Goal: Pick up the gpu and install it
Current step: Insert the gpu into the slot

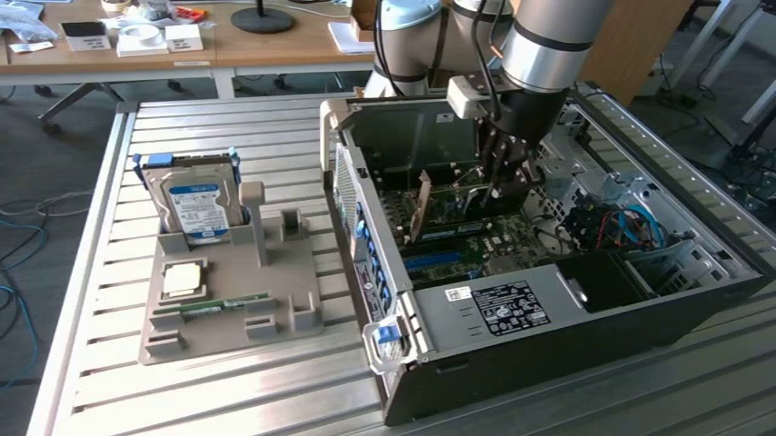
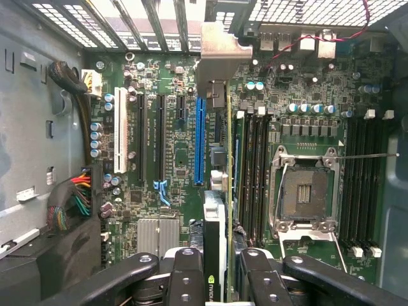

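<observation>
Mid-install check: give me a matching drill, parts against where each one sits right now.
1 gpu
2 hard drive
3 RAM stick
4 blue PCIe slot

A upright in the grey holder
B flat on the grey holder
C empty, on the motherboard
D clamped in the gripper, inside the PC case

Pairs: 1-D, 2-A, 3-B, 4-C

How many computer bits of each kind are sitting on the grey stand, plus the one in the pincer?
Hard drive: 1
Processor chip: 1
RAM stick: 1
gpu, held in the pincer inside the case: 1
Total: 4
</observation>
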`<state>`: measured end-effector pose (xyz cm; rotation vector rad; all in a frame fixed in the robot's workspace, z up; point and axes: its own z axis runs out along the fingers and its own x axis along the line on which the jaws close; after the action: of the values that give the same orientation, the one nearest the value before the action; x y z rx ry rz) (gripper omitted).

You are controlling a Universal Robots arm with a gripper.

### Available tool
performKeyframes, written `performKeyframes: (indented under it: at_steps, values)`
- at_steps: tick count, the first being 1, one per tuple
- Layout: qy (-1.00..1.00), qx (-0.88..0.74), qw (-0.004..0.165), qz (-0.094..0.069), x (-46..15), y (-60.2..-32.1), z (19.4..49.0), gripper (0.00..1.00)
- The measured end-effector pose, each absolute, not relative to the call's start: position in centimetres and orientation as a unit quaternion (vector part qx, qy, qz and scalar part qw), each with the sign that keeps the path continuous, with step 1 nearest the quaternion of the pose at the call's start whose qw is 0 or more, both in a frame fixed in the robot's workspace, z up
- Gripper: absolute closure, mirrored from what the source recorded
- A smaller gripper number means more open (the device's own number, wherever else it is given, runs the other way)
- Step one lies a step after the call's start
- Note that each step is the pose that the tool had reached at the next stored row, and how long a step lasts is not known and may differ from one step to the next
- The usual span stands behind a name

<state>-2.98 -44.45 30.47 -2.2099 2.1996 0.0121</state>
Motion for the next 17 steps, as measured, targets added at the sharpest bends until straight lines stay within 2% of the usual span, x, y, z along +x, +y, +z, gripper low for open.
performKeyframes:
  at_steps: [17]
  values:
    - [0.705,-0.709,0.012,0.004,-2.98,-44.45,30.12,0.73]
